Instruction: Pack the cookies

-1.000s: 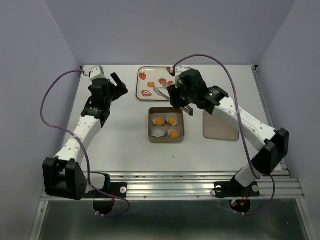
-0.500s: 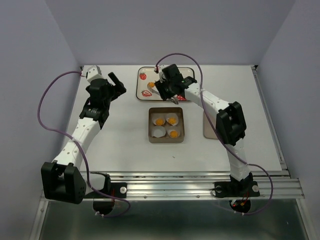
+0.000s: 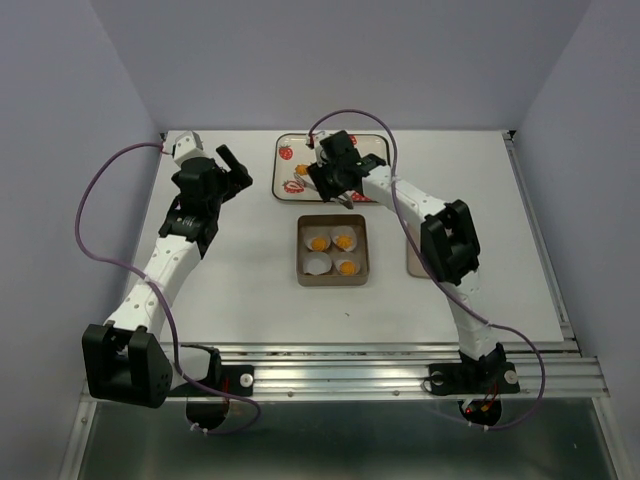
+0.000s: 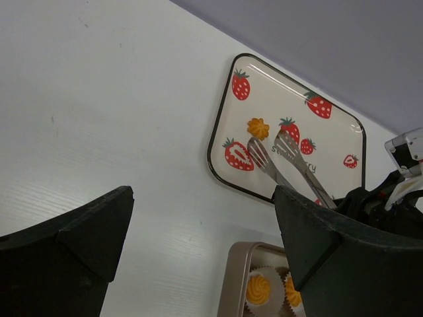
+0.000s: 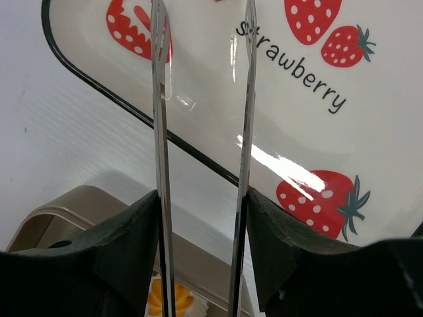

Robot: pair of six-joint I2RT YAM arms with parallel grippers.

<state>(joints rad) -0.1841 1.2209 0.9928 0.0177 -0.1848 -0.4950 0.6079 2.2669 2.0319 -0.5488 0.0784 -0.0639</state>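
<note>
The left tool [image 3: 240, 168], jaws spread wide and holding nothing, hangs over the far-left part of the bench [image 3: 230, 270]. It is well apart from the work, apparently parked so its wrist camera looks across at the tray. To its right, the strawberry-print tray [image 3: 283, 143] lies near the far edge, carrying one loose cookie [image 4: 258, 127] among the printed berries. The tongs [image 4: 285, 141], blades partly apart, have their tips just beside that cookie without touching it, which looks like a line-up for a pinch. The right tool [image 5: 201, 198] is clamped across the tongs' shafts and presses them only partway, leaving a gap that seems fit for the cookie. Nearer the arms, the tan box [image 3: 300, 250] holds three cookies [image 3: 343, 240] in paper cups. A fourth cup [image 3: 319, 264] is bare, likely the last slot to fill. What seems to be the lid [image 3: 413, 262] lies right of the box, partly under the arm. The bench is plain white and matte. Lavender walls [image 3: 100, 80] close in on three sides.
</note>
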